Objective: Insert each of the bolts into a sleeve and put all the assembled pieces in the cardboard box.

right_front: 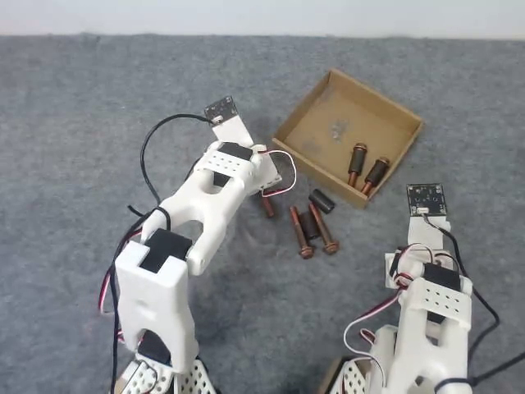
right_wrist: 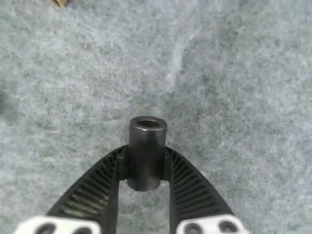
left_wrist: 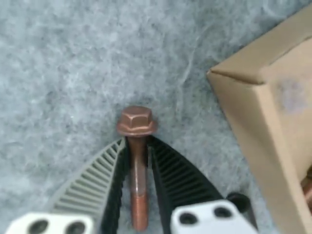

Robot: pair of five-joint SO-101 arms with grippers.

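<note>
My left gripper is shut on a copper bolt, whose hex head sticks out past the fingertips just above the grey carpet. In the high view this bolt sits by the near left corner of the cardboard box. My right gripper is shut on a black sleeve, held with its open bore facing away from the wrist, over bare carpet. Two assembled pieces lie inside the box by its near wall. Two loose bolts and two black sleeves lie on the carpet in front of the box.
The box corner stands close beside the left gripper. The right arm stands at the near right, a short way from the loose parts. Grey carpet covers the table, open to the left and far side.
</note>
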